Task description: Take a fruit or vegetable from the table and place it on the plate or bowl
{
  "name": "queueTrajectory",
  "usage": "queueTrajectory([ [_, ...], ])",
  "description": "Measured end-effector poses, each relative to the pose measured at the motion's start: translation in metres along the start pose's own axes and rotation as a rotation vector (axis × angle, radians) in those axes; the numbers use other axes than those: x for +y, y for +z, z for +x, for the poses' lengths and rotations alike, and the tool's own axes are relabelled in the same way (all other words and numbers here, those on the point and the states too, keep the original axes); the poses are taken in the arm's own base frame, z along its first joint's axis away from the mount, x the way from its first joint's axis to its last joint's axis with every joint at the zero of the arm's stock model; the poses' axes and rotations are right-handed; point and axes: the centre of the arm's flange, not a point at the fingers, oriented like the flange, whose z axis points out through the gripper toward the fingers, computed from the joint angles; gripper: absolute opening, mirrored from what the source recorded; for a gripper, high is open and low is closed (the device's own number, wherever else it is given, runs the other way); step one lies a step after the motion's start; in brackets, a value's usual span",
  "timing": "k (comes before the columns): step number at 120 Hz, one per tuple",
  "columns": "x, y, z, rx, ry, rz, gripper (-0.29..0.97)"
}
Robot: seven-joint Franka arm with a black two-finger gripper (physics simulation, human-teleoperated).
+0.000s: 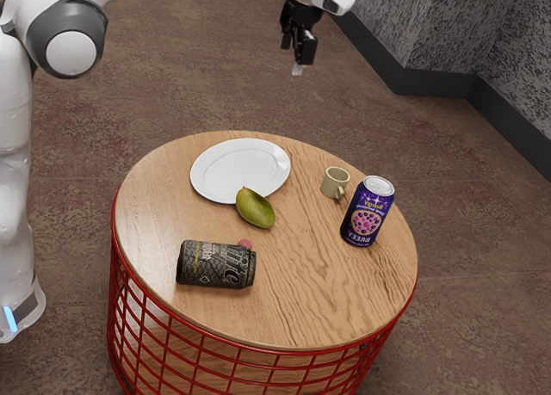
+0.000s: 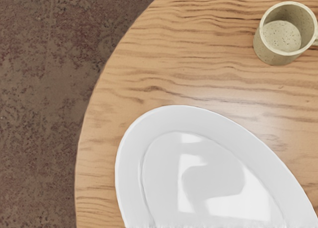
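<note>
A green-yellow mango (image 1: 255, 207) lies on the round wooden table (image 1: 318, 274), touching the near rim of an empty white plate (image 1: 240, 169). My gripper (image 1: 297, 52) hangs high above the plate's side of the table, well away from both. Its fingers stand open with nothing between them. In the wrist view the plate (image 2: 208, 188) is below my hand, with a patch of bare table (image 2: 164, 64) past it.
A small beige cup (image 1: 335, 182) (image 2: 285, 33) stands to the exterior view's right of the plate. An upright purple can (image 1: 368, 211) is beside it. A black can (image 1: 216, 263) lies on its side near the front. The table has a red wire base (image 1: 172, 343).
</note>
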Motion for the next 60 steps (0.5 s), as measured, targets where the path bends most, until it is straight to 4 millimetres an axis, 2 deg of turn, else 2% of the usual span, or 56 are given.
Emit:
queueTrajectory([
  [17,-0.001,0.002,-0.001,-0.002,0.014,-0.015,0.68],
  [26,-0.026,0.004,-0.009,0.002,-0.039,-0.067,0.68],
  [30,-0.04,-0.015,-0.017,0.039,-0.062,-0.067,0.68],
  [34,-0.05,-0.049,-0.025,0.105,-0.073,-0.041,0.68],
  [39,-0.044,-0.089,-0.033,0.181,-0.053,-0.018,0.68],
  [45,-0.013,-0.112,-0.031,0.226,0.014,-0.012,0.68],
  [50,0.03,-0.118,-0.02,0.235,0.102,-0.017,0.68],
  [54,0.08,-0.108,-0.007,0.213,0.197,-0.026,0.68],
  [60,0.173,-0.092,0.007,0.178,0.365,-0.041,0.68],
])
